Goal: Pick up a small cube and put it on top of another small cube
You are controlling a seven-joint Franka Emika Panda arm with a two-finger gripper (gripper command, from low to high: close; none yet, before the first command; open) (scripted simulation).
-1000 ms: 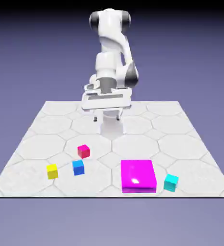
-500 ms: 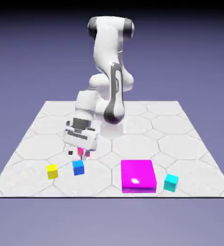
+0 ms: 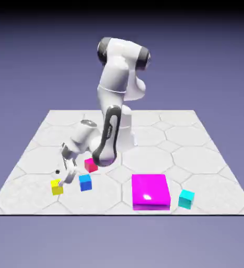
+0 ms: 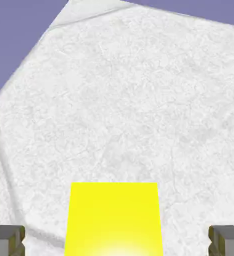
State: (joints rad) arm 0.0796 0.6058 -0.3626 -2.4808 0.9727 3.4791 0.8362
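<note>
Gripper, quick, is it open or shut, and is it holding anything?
Gripper: open, holding nothing; the yellow cube sits between its fingertips with gaps on both sides.

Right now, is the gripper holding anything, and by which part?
Nothing is held. The gripper is open, with the yellow cube between its fingertips, gaps on both sides.

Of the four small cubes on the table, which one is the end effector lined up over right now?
The yellow cube, leftmost in the exterior view. In the hand view it sits between the open fingertips; the blue cube, red-pink cube and cyan cube sit apart.
</note>
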